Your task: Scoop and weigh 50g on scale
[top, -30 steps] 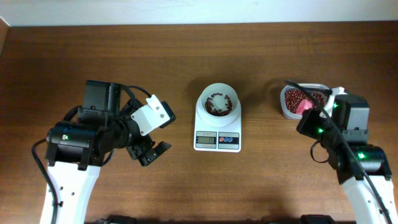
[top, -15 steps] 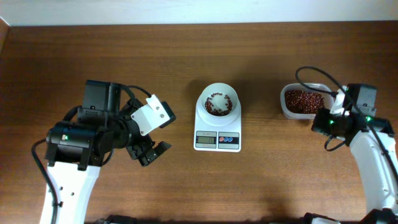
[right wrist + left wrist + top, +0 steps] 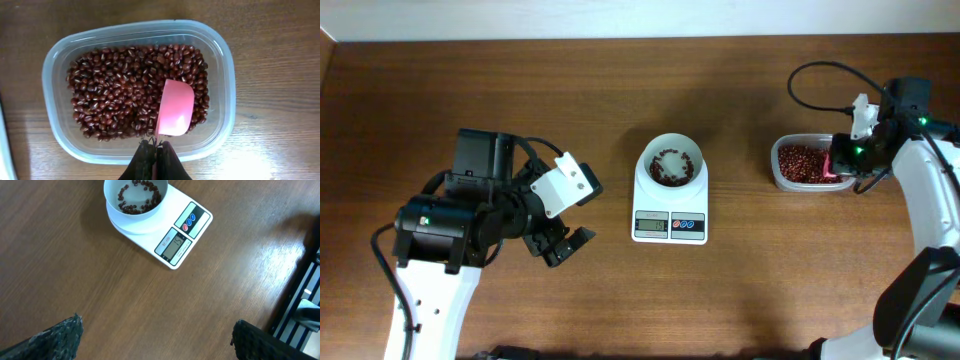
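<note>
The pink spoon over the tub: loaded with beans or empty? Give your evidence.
Empty, as far as shows: the spoon has a bare pink face, over the beans in the tub, handle in the right gripper.

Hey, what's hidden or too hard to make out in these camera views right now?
Scale display: digits too small in the overhead view, blurred in the left wrist view.
Pink spoon handle: right wrist view, hidden inside the shut right pincer.
Left pincer: left wrist view, cut off by the bottom edge; only fingertips show.
Tub floor: right wrist view, covered by beans.
</note>
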